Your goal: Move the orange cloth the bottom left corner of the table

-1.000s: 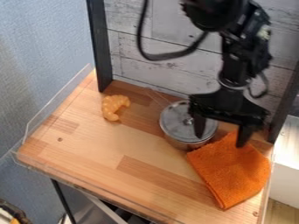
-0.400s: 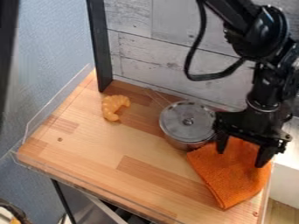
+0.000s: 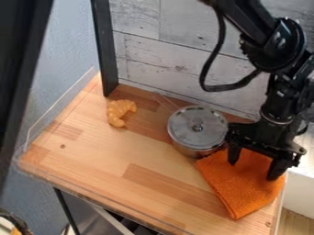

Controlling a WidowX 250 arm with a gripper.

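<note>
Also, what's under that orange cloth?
Whatever may be under the orange cloth can't be seen, since the cloth covers it. Just past its lower-left edge, the wooden tabletop shows.

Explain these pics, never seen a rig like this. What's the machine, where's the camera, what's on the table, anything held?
The machine is a black robot arm ending in a two-fingered claw. Every picture comes from one fixed camera looking down at a slant. On the wooden table lie an orange cloth at the right, a pot with its lid on beside it, and a croissant farther left. The claw is open over the cloth and doesn't appear to hold anything; whether its tips touch the fabric, I can't tell.
</note>
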